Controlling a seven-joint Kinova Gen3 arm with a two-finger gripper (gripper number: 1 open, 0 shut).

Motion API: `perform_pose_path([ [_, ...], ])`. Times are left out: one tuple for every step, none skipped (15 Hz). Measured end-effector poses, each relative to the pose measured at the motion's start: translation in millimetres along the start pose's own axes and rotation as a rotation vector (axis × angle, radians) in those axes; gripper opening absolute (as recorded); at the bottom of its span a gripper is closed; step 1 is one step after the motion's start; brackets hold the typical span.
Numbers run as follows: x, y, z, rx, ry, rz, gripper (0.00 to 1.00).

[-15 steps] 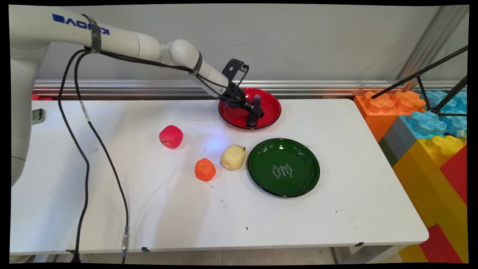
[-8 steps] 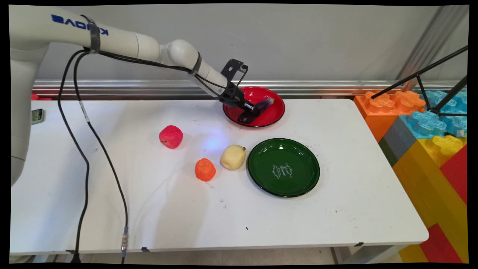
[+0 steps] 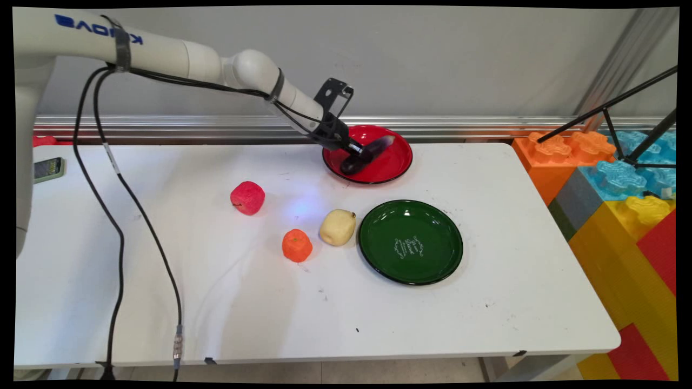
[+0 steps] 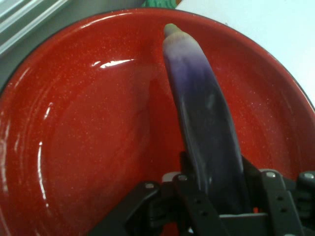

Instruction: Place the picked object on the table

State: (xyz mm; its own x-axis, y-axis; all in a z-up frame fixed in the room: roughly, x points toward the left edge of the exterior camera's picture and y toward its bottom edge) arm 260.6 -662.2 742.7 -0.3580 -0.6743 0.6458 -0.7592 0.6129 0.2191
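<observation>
A dark purple eggplant [image 3: 372, 151] lies slanted over the red plate [image 3: 397, 166] at the table's far side. My gripper [image 3: 358, 158] is shut on its lower end, coming in from the left. In the hand view the eggplant [image 4: 204, 123] runs up from between my fingers [image 4: 193, 199], its pale green tip pointing at the far rim of the red plate [image 4: 83, 142]. Whether the eggplant touches the plate I cannot tell.
A green plate [image 3: 378, 254] sits in front of the red one. Left of it lie a yellow fruit [image 3: 337, 227], an orange [image 3: 297, 245] and a red apple [image 3: 247, 198]. A phone [image 3: 47, 168] lies at far left. Big toy blocks [image 3: 621, 189] stand off the right edge.
The eggplant swung from nearly upright to slanting up to the right. The red plate slid a little to the right. My gripper then rose slightly with the eggplant.
</observation>
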Motion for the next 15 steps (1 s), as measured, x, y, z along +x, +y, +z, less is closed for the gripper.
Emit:
perform_pose_path([
  [0, -1, -3, 0.000, 0.001, 0.003, 0.00],
  [-1, -1, -7, -0.001, 0.003, 0.008, 0.00],
  [-2, -2, -11, -0.003, 0.004, 0.013, 0.00],
  [-4, -2, -15, -0.005, 0.004, 0.018, 0.00],
  [-6, -2, -20, -0.010, 0.006, 0.024, 0.00],
  [-8, -2, -25, -0.017, 0.007, 0.031, 0.00],
  [-10, -2, -31, -0.028, 0.010, 0.041, 0.00],
  [-12, -2, -37, -0.042, 0.017, 0.051, 0.00],
  [-13, -1, -43, -0.056, 0.023, 0.061, 0.00],
  [-13, 0, -47, -0.066, 0.029, 0.069, 0.00],
  [-13, 1, -53, -0.084, 0.038, 0.082, 0.00],
  [-13, 2, -62, -0.106, 0.051, 0.099, 0.00],
  [-14, 3, -70, -0.128, 0.065, 0.114, 0.00],
  [-14, 4, -78, -0.146, 0.076, 0.127, 0.00],
  [-15, 5, -83, -0.159, 0.083, 0.136, 0.00],
])
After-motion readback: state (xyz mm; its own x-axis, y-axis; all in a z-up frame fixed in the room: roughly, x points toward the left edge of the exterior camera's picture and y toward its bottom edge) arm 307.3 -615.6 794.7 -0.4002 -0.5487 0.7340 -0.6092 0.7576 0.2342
